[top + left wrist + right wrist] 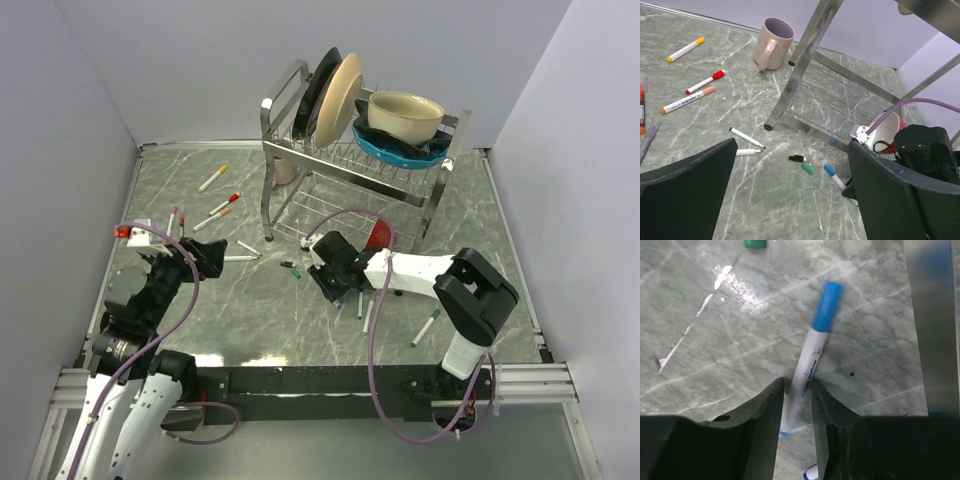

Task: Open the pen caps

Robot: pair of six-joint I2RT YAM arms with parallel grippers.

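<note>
While the smooth, cylindrical blue cap (828, 307) sits on the end of a thin white pen (807, 365) lying on the glossy, grey-veined worktop (705, 340), the right end effector (797, 385) closes its matte black fingers on both sides of the barrel, not yet clamping it. A loose green cap (754, 243) lies beyond, with a stubby black cap (796, 158) beside it. The left end effector (792, 150) hangs spread wide, holding nothing, near the shiny steel dish rack (800, 65).

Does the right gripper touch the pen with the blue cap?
Not yet touching. In the right wrist view, the right gripper straddles the blue-capped pen by its white barrel. The fingers have not both met it, with a gap still visible.
</note>
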